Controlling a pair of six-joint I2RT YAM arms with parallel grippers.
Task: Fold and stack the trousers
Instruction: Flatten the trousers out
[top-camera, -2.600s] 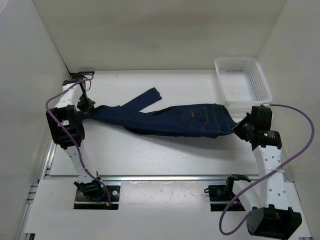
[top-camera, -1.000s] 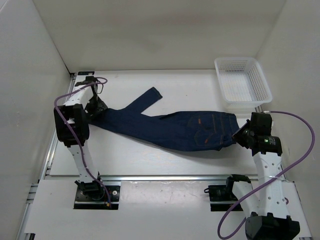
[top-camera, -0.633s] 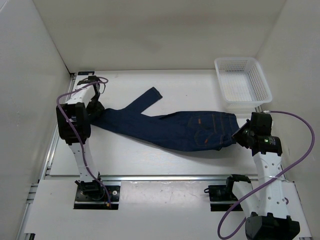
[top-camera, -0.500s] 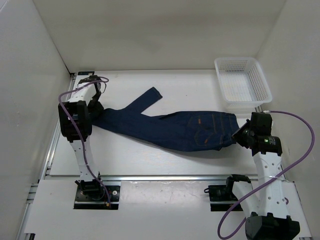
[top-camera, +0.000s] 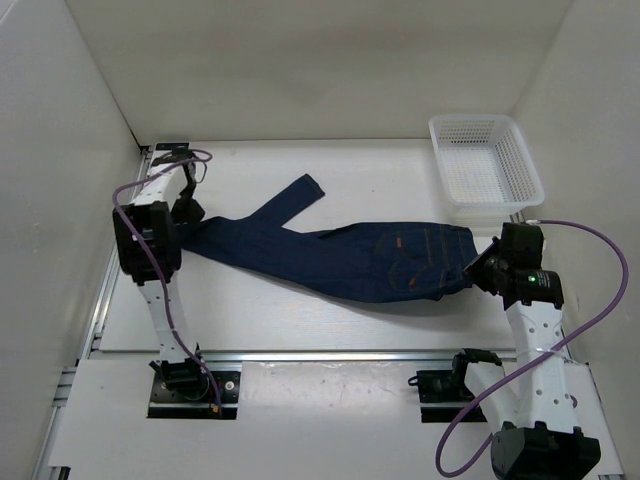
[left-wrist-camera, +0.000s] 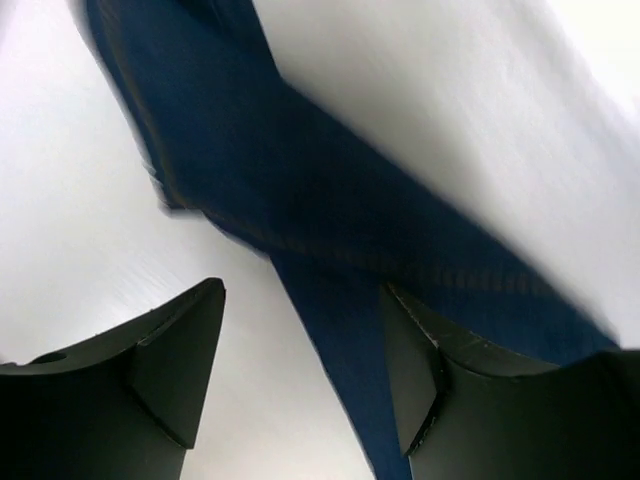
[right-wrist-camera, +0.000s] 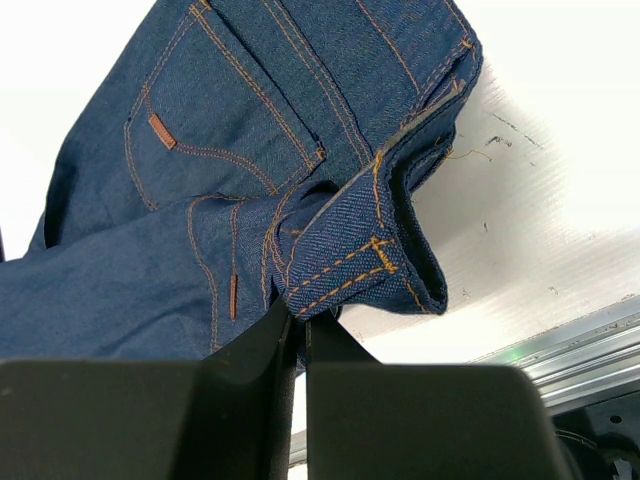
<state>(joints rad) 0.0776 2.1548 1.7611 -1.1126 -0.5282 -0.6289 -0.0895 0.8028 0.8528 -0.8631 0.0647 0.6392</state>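
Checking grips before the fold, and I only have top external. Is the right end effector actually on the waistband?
Observer: Yes. The right wrist view shows the right end effector shut, pinching a folded-over waistband corner of the trousers.
Operator: And the left one? Its arm hides it for me.
Observer: The left wrist view shows the left end effector open, with one leg of the trousers lying between its jaws and not pinched. That view is blurred.

I see the dark navy-blue denim trousers (top-camera: 350, 258) stretched out with one leg bent back, orange-stitched waistband at the right, legs splitting leftward.
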